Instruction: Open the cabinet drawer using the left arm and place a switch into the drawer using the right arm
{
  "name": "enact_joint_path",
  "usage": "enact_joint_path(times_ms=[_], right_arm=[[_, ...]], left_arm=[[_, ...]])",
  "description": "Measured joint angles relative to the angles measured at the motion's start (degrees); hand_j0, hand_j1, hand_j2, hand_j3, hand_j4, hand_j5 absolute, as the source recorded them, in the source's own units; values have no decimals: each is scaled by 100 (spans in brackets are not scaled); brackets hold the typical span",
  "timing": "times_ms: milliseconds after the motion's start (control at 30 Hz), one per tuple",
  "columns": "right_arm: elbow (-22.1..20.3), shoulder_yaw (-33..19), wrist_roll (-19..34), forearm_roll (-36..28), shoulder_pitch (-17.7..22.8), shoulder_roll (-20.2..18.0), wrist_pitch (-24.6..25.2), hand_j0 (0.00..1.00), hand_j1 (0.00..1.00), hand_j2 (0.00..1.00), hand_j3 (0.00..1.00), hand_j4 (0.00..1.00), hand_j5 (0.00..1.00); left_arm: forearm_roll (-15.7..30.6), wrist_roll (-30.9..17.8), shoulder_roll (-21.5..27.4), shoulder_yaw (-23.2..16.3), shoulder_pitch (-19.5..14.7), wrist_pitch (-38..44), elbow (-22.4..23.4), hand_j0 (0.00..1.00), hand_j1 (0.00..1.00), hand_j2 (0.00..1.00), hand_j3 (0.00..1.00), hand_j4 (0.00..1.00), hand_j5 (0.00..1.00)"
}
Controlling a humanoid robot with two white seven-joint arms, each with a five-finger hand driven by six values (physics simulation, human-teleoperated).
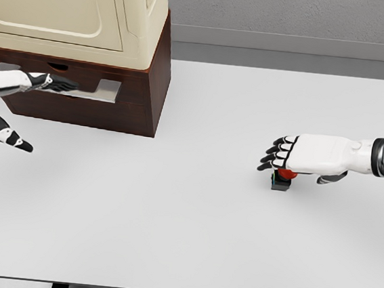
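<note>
A cabinet (75, 10) with cream upper doors on a dark brown base stands at the table's back left. Its drawer (132, 97) in the brown base looks closed and carries a pale handle (107, 89). My left hand (60, 84) reaches in from the left edge, dark fingers stretched flat against the middle of that handle, holding nothing. The switch (282, 179), a small black box with a red button, sits on the table at the right. My right hand (278, 157) hovers right over it, fingers spread and pointing left, partly hiding the switch.
The white table (183, 238) fills most of the view, with its front edge near the bottom. A second black-and-white part of the left arm (6, 133) shows low at the left edge.
</note>
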Motion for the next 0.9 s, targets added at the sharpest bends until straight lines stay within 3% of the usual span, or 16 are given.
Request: enact_joint_path(times_ms=[467,900], right_arm=[[138,11,0,37,0,41,0,100,100,100,100,100,100],[139,43,0,32,0,155,0,100,100,100,100,100,100]], left_arm=[[-582,120,-331,82,-44,93,670,100,100,100,100,100,100],[-891,229,-683,54,-26,88,949,99,99,99,99,99,99]])
